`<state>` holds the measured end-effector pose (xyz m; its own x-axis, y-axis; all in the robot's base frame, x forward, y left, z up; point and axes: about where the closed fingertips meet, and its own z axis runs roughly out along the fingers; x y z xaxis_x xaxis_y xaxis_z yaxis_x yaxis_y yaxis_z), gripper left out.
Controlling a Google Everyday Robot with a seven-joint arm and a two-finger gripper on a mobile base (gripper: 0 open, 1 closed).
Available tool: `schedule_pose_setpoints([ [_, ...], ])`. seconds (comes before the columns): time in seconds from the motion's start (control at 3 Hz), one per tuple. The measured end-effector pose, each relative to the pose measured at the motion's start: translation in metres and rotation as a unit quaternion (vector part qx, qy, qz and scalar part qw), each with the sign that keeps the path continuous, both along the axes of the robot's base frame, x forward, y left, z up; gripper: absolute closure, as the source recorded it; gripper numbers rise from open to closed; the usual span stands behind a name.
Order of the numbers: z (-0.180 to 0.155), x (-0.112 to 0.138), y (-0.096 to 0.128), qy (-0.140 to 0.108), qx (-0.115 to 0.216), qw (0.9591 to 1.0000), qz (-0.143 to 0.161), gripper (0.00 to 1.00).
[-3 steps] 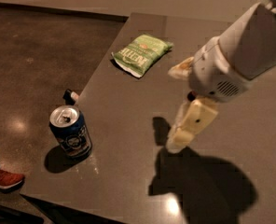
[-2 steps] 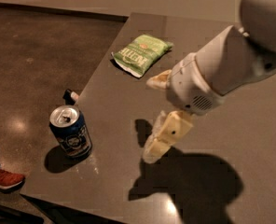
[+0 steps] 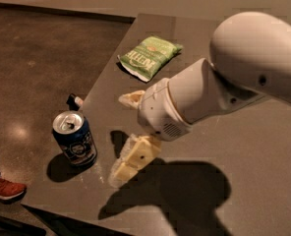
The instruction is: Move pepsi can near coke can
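The pepsi can (image 3: 74, 138), dark blue with a silver top, stands upright near the table's left front edge. My gripper (image 3: 119, 136) is just to the right of it, low over the table, with the white arm behind it. Its fingers are open: one fingertip (image 3: 128, 99) is farther back and the other (image 3: 123, 168) nearer the front. Nothing is between them. A small gap separates them from the can. The coke can is out of view.
A green snack bag (image 3: 149, 57) lies at the back of the grey table (image 3: 263, 171). A small dark object (image 3: 73, 101) sits by the table's left edge. A red shoe (image 3: 3, 189) is on the floor at lower left.
My arm and gripper have moved left across the table toward the pepsi can. The can and the snack bag have not moved.
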<state>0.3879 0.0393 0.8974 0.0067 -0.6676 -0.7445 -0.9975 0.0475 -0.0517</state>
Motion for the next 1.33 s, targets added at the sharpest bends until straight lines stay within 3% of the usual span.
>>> schedule_pose_setpoints([
  [1.0, -0.009, -0.006, 0.080, 0.011, 0.059, 0.9975, 0.038, 0.00],
  [1.33, -0.009, -0.002, 0.102, 0.017, 0.067, 0.9965, 0.047, 0.25],
])
